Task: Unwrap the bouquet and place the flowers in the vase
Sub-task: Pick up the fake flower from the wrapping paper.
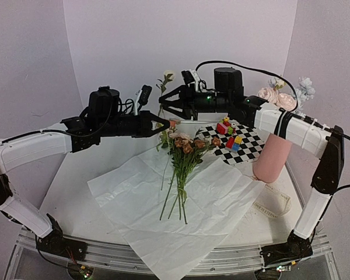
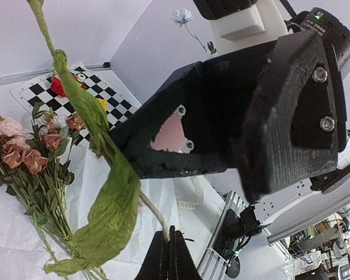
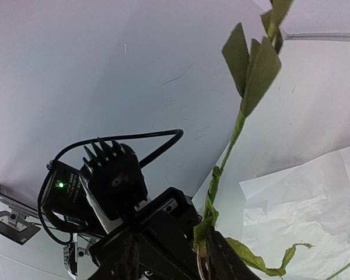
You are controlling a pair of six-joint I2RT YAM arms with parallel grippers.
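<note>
Well left of the vase [image 1: 272, 157], high over the counter [image 1: 76, 192], one stem [image 1: 163, 87] stands upright between the two arms. The left fingers [image 2: 169, 256] are pinched tight on its lower end. The right fingers [image 3: 224, 262] are part-spread around it just above, with no clear grip. The other flowers [image 1: 184, 151] lie on the opened paper sheet [image 1: 221, 204], nearer the vase, which already holds some. This looks like a hand-over: the right should clamp before the left releases, then carry the stem cut-end-down to the vase mouth. The left arm [image 1: 35, 146] and right arm [image 1: 291, 125] reach in level, wrists facing each other.
</note>
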